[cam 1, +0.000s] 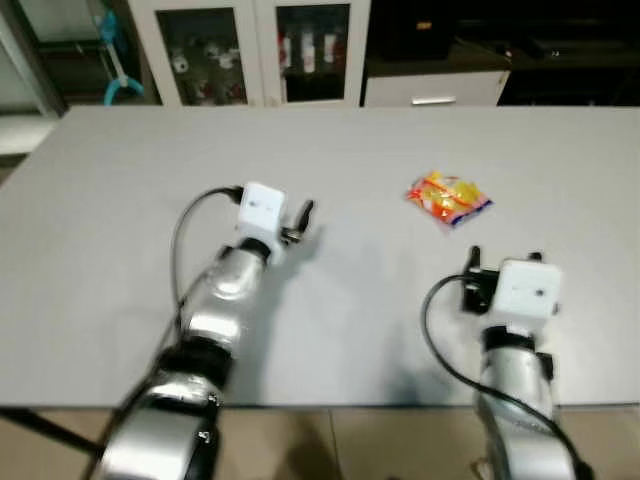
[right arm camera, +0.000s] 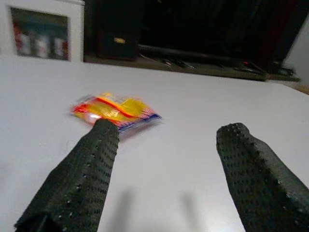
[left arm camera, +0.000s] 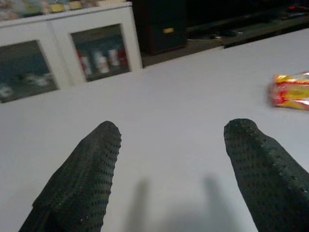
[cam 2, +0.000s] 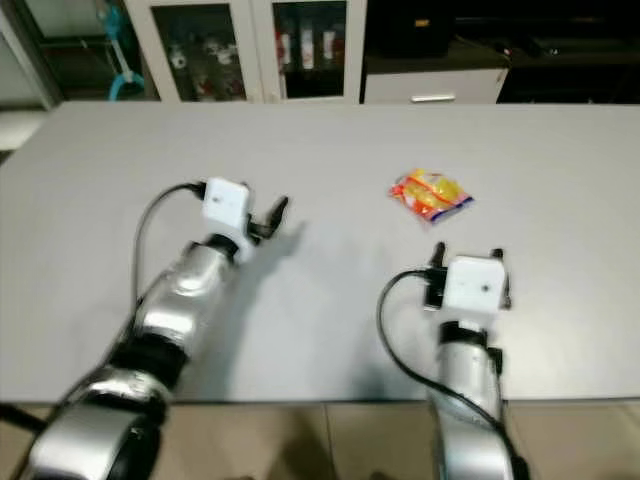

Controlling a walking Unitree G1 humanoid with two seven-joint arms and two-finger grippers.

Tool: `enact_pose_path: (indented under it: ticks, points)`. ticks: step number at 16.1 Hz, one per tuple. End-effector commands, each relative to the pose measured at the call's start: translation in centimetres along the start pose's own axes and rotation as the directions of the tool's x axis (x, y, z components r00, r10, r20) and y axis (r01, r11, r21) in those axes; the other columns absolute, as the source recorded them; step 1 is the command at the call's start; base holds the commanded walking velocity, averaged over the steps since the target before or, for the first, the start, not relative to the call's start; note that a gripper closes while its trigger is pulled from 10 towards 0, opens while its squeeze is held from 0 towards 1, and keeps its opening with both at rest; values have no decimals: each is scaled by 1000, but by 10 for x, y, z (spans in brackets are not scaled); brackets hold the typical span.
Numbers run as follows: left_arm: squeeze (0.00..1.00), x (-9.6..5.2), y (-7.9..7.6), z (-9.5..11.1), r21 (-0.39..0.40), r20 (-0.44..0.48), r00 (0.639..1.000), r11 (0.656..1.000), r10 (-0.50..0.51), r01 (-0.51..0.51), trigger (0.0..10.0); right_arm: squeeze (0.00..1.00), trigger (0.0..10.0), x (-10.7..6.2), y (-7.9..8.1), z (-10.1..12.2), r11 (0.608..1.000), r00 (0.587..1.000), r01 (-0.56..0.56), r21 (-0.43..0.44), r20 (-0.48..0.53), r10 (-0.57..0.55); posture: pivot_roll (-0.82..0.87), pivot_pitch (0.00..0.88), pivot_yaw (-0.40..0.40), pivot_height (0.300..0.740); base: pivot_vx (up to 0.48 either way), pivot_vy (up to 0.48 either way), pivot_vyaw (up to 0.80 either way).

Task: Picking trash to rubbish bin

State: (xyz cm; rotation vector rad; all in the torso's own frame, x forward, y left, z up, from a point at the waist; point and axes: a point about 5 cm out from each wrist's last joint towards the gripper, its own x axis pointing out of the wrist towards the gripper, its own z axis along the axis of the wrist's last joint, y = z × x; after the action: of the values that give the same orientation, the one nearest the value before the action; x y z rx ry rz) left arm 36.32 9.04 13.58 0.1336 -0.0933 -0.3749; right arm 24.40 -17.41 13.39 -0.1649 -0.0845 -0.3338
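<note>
A crumpled yellow and red snack wrapper (cam 1: 448, 199) lies on the grey table (cam 1: 330, 140), right of the middle. My right gripper (cam 1: 505, 256) hovers just short of it on the near side, open, with nothing between its fingers; in the right wrist view the wrapper (right arm camera: 116, 110) sits just beyond one fingertip. My left gripper (cam 1: 303, 214) rests low over the table's centre, open and empty, well to the left of the wrapper. In the left wrist view the wrapper (left arm camera: 292, 91) appears far off to one side.
A white cabinet with glass doors (cam 1: 250, 50) stands behind the table's far edge, with a dark shelf unit (cam 1: 500, 40) beside it. The table's near edge (cam 1: 330, 405) runs under both arms, and tiled floor lies below it.
</note>
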Motion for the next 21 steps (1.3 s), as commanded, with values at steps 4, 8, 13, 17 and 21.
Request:
enact_pose_path:
  ticks: [4,8,13,17,21]
  points:
    - [0,-2,8,2,22,12,1000,1000,6,-7,10000,0,10000,3,5,4,999,1000,15,41,-4,-14,95,87,6,740,0,0,0]
    - [0,-8,11,0,32,12,1000,999,-2,2,10000,0,10000,12,-8,-2,979,988,141,146,-82,-130,113,127,13,740,0,0,0]
    - [0,-18,19,-2,59,-5,1000,998,-7,8,10000,0,10000,28,-24,-10,929,972,215,300,-154,-175,160,190,32,740,0,0,0]
    - [0,-21,21,3,51,6,1000,999,-15,15,10000,0,10000,41,-34,-9,924,974,212,317,-146,-173,179,199,33,740,0,0,0]
    - [0,-20,17,5,36,8,1000,999,-21,21,10000,0,10000,44,-38,-9,926,970,232,300,-144,-196,188,169,27,740,0,0,-400]
